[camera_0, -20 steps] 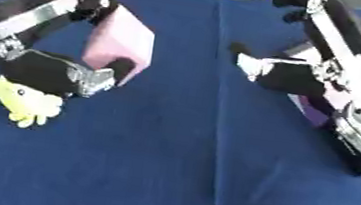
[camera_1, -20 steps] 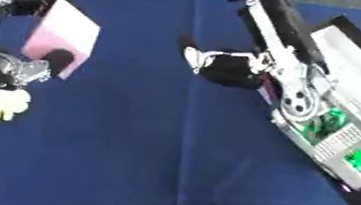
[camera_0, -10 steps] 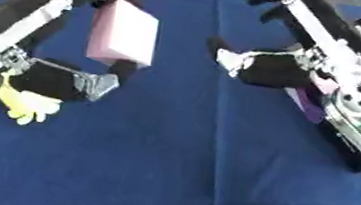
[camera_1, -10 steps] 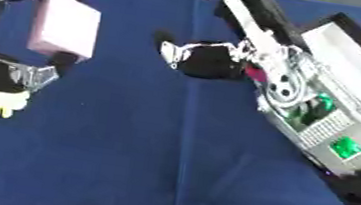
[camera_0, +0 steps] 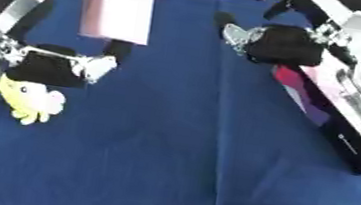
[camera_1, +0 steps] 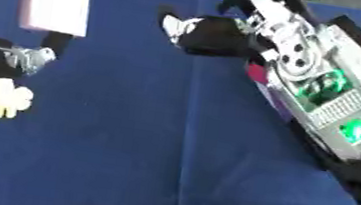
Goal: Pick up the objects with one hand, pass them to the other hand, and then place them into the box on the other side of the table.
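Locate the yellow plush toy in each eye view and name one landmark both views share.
Left eye view: yellow plush toy at the left edge, below the left hand.
Right eye view: at the left edge, lower-left of the hand.
Shared landmark: pink block, upper left.

Matt blue cloth tabletop (camera_0: 175, 164), matt pink block (camera_0: 118, 9) – foam-like, soft yellow plush toy (camera_0: 30, 100), glossy black box (camera_0: 339, 132)

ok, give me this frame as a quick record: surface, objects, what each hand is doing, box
surface: blue cloth-covered table
held object: pale pink rectangular block, raised above the table
left hand: fingers curled at the block's lower edge, holding it
right hand: empty, black, near top centre, apart from the block; fingers unclear
other object: yellow soft toy on the cloth, left edge, under the left arm
box: dark box at right edge, largely hidden by the right arm
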### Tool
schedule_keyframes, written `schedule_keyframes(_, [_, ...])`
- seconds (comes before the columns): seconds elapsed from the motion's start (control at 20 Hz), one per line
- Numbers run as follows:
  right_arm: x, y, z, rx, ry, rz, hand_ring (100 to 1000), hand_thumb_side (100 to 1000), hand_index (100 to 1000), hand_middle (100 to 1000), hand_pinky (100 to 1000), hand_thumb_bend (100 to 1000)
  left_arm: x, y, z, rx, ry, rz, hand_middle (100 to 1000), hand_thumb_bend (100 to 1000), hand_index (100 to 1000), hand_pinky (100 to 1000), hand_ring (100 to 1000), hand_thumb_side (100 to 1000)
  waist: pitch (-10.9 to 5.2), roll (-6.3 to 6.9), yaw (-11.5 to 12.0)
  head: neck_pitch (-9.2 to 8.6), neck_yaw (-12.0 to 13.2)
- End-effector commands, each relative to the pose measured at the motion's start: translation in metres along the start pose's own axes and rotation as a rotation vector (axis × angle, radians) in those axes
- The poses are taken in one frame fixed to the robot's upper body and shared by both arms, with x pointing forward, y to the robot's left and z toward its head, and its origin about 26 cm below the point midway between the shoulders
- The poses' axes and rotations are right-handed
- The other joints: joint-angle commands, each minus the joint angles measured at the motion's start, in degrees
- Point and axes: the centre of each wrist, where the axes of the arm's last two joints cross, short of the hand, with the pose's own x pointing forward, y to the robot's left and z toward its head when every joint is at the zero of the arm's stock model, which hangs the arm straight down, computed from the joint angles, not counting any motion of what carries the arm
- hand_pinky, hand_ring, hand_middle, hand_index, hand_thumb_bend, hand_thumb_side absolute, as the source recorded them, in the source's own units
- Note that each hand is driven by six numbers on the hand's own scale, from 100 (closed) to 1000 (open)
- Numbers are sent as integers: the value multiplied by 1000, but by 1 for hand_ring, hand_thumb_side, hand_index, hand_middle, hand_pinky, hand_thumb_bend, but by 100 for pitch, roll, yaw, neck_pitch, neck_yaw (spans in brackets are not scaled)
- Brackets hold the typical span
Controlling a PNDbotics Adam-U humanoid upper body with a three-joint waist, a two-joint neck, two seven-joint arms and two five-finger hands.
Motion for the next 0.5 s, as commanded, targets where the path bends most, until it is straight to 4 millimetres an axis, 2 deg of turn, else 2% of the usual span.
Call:
schedule_keyframes(0.05, [8,-12,2,-10,-15,-1,821,355,845,795,697,243,5,10,-7,22,-22,-62,598,100,625,725,661,100,-184,17,21,-70,8])
schedule_keyframes(0.3, [12,-9,0,6,11,-19,819,370,840,789,690,235,8,13,-13,-33,8,-141,582,108,625,705,650,100,-187,29,45,-71,-17])
schedule_keyframes(0.5, [17,-6,-1,10,32,-45,818,375,837,787,684,228,11,16,-19,-64,58,-197,565,177,623,690,637,100,-189,26,47,-83,-21])
